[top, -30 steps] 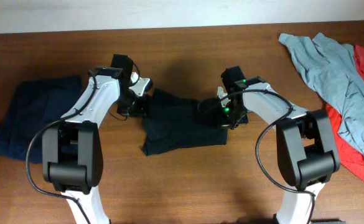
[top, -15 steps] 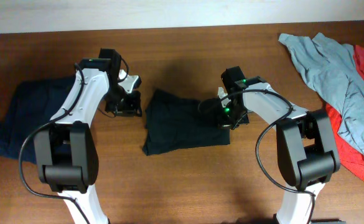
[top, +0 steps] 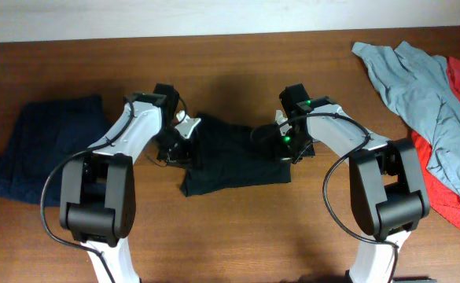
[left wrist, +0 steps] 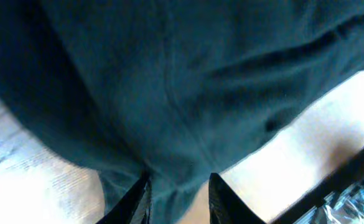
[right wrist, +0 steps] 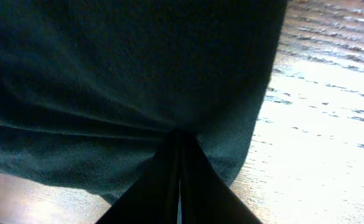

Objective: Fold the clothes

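The clothes [top: 230, 161], one black T-shirt, lie bunched in a rough rectangle at the table's middle. My left gripper [top: 184, 141] is at the shirt's left edge. In the left wrist view its jaws stand apart [left wrist: 178, 177], and a strip of the dark cloth [left wrist: 169, 74] runs between the fingers. My right gripper [top: 283, 145] is at the shirt's right edge. The right wrist view has its fingers pressed together [right wrist: 178, 134], pinching the cloth [right wrist: 107, 74], which creases outward from the tips. No logo shows.
A dark navy garment [top: 45, 145] lies at the left of the wooden table [top: 237, 236]. A light grey-blue shirt [top: 418, 86] sprawls at the back right, partly over a red garment [top: 458, 157] by the right edge.
My left gripper let go of the shirt's left edge, swung left off it with its jaws parted, then came back right onto that edge. The right gripper has not moved.
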### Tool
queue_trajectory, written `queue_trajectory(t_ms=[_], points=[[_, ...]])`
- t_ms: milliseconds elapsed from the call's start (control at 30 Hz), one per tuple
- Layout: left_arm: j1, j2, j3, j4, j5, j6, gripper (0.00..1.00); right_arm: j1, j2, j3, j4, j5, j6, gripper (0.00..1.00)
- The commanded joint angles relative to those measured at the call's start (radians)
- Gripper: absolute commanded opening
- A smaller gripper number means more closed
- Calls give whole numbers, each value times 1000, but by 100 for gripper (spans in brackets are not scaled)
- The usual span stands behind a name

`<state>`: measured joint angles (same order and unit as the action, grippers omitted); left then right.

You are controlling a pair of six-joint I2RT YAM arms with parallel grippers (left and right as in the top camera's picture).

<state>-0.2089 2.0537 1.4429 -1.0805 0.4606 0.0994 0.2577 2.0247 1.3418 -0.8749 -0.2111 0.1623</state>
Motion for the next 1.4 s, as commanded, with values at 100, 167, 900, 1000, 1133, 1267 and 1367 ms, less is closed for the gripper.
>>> queue_trajectory(t_ms=[100, 167, 900, 1000, 1133, 1267, 1367], points=[[4, -6, -56, 69, 11, -20, 30, -10, 45, -20, -11, 92, 11, 4], [-2, -6, -57, 74, 15, -20, 29, -10, 45, -20, -11, 92, 11, 4], [204, -43, -56, -28, -53, -20, 1, -10, 45, -20, -13, 92, 11, 4], [243, -51, -56, -27, -7, -15, 1, -10, 45, -20, -13, 92, 11, 4], [243, -51, -56, -27, -5, -15, 2, -10, 45, -20, -13, 92, 11, 4], [222, -51, -56, -22, -5, -15, 13, -10, 45, -20, -18, 92, 11, 6], [210, -61, -56, -19, -4, 1, 14, -10, 45, -20, -26, 92, 11, 9]])
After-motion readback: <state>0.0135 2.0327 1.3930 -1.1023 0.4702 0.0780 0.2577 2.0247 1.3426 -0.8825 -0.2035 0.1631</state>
